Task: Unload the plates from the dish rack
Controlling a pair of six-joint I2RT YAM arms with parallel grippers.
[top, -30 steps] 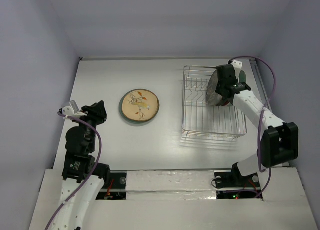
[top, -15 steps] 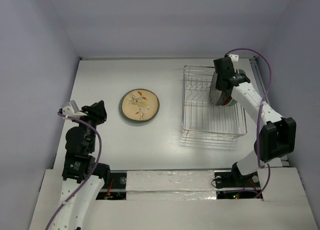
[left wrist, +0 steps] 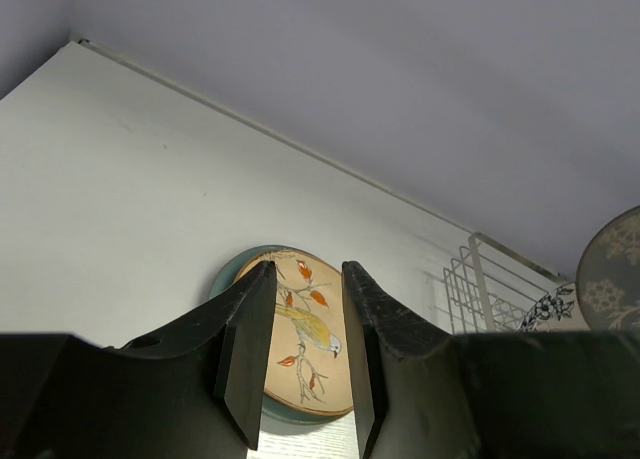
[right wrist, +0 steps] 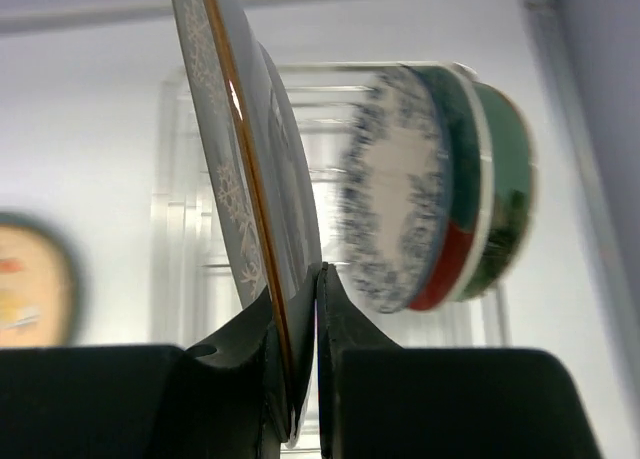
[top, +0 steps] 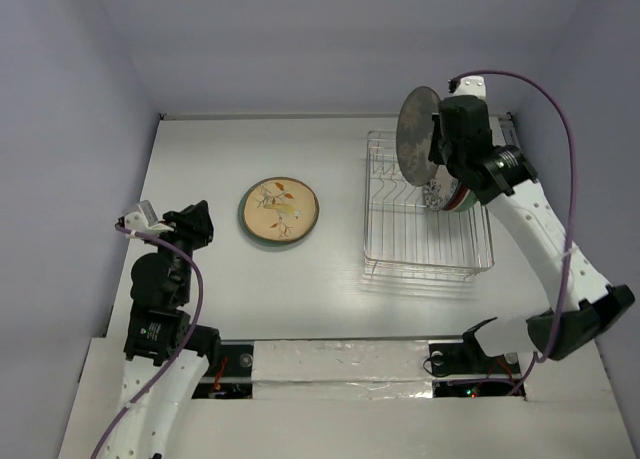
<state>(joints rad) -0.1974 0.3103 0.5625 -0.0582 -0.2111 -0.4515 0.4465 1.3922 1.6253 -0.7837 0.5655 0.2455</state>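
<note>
The right pincer [top: 436,151] is squeezed shut on the edge of a brown plate [top: 416,129] with white patterns on it. The plate stands on its edge, up in the air above the far end of the dish rack [top: 400,241]. From the right wrist you can see both fingers [right wrist: 335,319] pressed on the rim of this plate, one on each side.

Three more plates stand on edge in the rack, at its far right side, close together like books. The nearest to the held plate is a white plate with blue flowers [right wrist: 398,184] round its rim. Next to it is a red and teal plate [right wrist: 452,219]. Last is a green plate [right wrist: 508,179]. The held plate is near them but apart from them.

The rack sits on the right side of the white worktop [top: 250,289]. A bird plate [top: 280,211] lies flat on top of a teal plate on the worktop, well to the left of the rack.

The left pincer [top: 205,223] is well above the left side of the worktop, pointing at the bird plate but apart from it. Its jaws are a little way open and nothing is between them
</note>
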